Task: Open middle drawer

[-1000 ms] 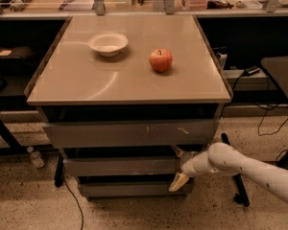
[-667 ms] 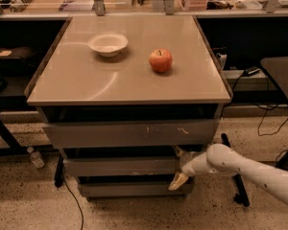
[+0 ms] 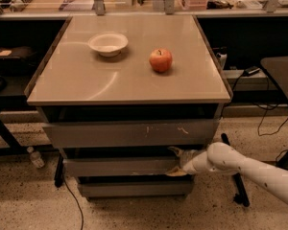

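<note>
1. The middle drawer (image 3: 117, 167) is a plain grey front with no handle. Its right end lies right at the gripper (image 3: 174, 162), and the rest runs off to the gripper's left.
2. The gripper is spread wide. One of its pale fingers (image 3: 175, 151) is at the top edge of that front and the other is at the bottom edge, so the front's right end sits between them. I cannot tell whether they press on it.
3. The white arm (image 3: 249, 167) runs from the gripper out to the right and slightly down, low over the speckled floor (image 3: 134, 212).
4. Just above the gripper is the top drawer (image 3: 129, 134), a wider front with pale scratches.
5. Just below the gripper and to its left is the bottom drawer (image 3: 134, 188), the narrowest front.
6. Higher still, the cabinet top (image 3: 129, 83) spreads flat over all three drawers.
7. A red apple (image 3: 161, 60) stands on the cabinet top, well above the gripper.
8. A white bowl (image 3: 108, 44) sits upright there too, up and further left, apart from the apple.
9. Far left of the gripper, at about its height, a small bottle (image 3: 36, 157) stands on the floor.
</note>
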Controlling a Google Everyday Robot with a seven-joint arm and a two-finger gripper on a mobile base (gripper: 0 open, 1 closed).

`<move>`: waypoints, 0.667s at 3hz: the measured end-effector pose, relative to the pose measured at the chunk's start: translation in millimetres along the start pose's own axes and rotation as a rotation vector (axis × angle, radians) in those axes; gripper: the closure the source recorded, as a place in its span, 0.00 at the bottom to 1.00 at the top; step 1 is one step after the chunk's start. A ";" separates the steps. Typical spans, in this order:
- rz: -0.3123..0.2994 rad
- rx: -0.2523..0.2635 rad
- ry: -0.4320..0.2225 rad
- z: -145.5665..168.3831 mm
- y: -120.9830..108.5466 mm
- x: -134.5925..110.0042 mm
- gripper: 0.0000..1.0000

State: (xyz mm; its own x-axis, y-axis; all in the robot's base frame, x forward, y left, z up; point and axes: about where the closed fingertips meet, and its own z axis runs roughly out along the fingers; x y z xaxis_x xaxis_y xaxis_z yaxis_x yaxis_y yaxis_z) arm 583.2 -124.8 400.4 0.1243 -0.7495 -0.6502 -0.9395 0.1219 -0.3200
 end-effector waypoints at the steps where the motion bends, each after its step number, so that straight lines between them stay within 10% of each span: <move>1: 0.000 0.000 0.000 -4.6 -3.5 -4.8 0.64; 2: 0.000 0.000 0.000 -10.4 -6.2 -10.3 0.88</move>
State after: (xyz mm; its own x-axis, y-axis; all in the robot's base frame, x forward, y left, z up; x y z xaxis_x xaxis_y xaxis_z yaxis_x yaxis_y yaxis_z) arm 584.4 -124.7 416.2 0.1244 -0.7495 -0.6502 -0.9395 0.1218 -0.3201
